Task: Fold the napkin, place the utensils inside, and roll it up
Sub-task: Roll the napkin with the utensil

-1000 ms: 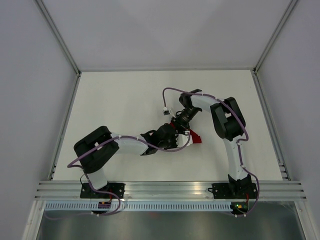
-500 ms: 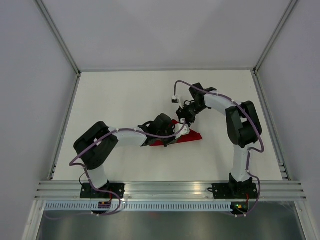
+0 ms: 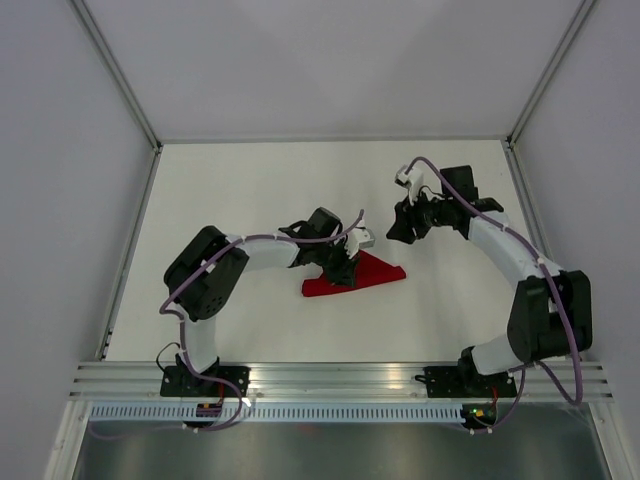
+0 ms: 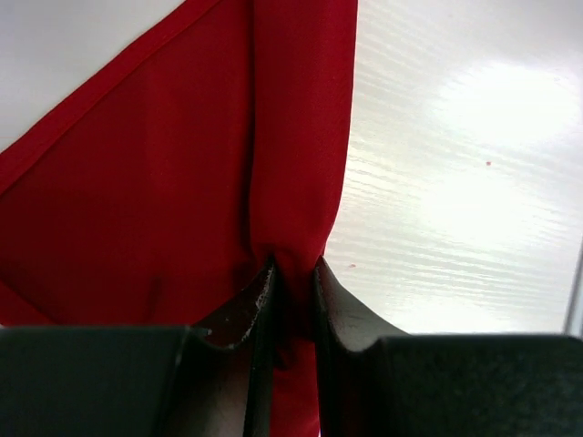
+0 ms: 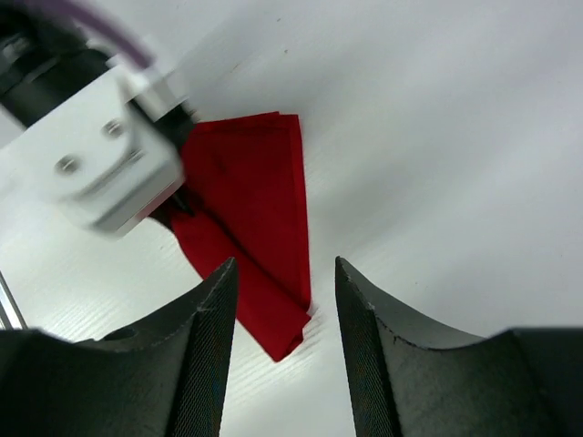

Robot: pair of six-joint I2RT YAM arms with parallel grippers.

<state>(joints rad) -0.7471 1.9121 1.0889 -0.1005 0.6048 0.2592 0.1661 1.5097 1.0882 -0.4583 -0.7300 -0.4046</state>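
The red napkin (image 3: 365,273) lies folded and partly rolled on the white table near the middle. It fills about half of the left wrist view (image 4: 164,200) and shows in the right wrist view (image 5: 250,209). My left gripper (image 3: 345,262) is shut, pinching a fold of the napkin (image 4: 296,269) between its fingers. My right gripper (image 3: 398,230) is open and empty, raised to the right of the napkin; in its view (image 5: 287,273) the napkin's near end lies between the fingertips, farther away. No utensils are in view.
The white table (image 3: 250,190) is walled by grey panels at the back and both sides. A metal rail (image 3: 340,378) runs along the near edge, by the arm bases. The left wrist's white camera housing (image 5: 100,164) shows in the right wrist view.
The right gripper has let go and pulled away up and to the right. The left gripper has turned in place, still holding the napkin, which lies much as before.
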